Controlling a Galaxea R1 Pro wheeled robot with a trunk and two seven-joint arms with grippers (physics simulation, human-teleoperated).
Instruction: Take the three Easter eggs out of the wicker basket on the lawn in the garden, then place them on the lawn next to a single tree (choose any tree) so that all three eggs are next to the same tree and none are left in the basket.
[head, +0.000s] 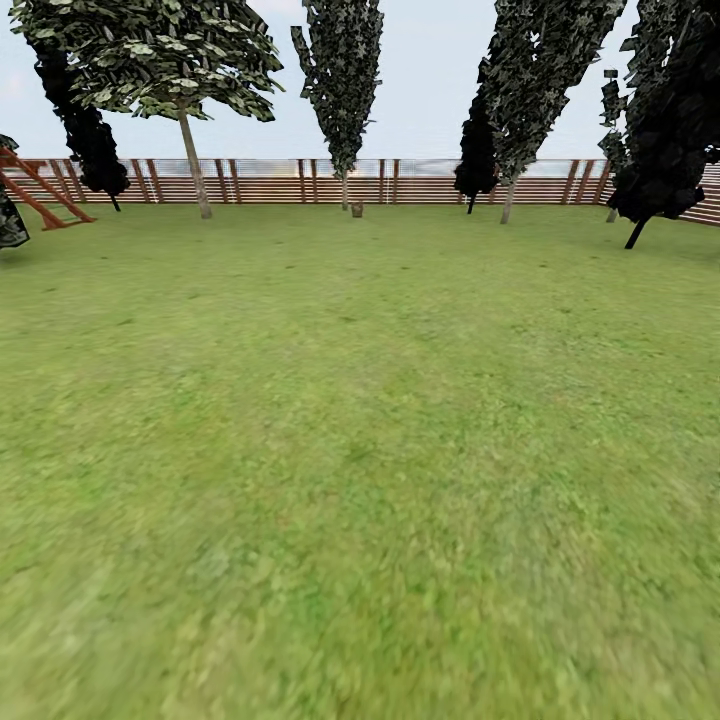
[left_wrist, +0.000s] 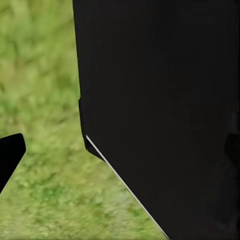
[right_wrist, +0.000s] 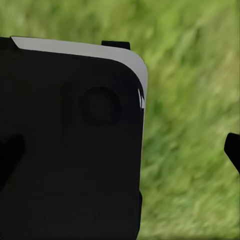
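Note:
The lawn (head: 360, 450) stretches ahead to the fence of the garden. A tiny tan-brown shape that looks like the wicker basket (head: 357, 209) sits far off at the foot of a slender tree (head: 345, 100). It is too small to tell whether the Easter eggs are inside. Another tree (head: 192, 160) with a pale leaning trunk stands at the far left, and a third (head: 508, 195) at the far right. My left gripper (left_wrist: 120, 152) and right gripper (right_wrist: 120, 152) hang open over grass, fingertips (left_wrist: 10, 155) (right_wrist: 232, 150) wide apart, beside my black body.
A brown slat fence (head: 270, 182) closes the far side. Red playhouse beams (head: 40, 195) stand at the far left. Black conifer-like trees (head: 95, 150) (head: 660, 170) (head: 476, 160) line the fence. Open grass lies between me and the trees.

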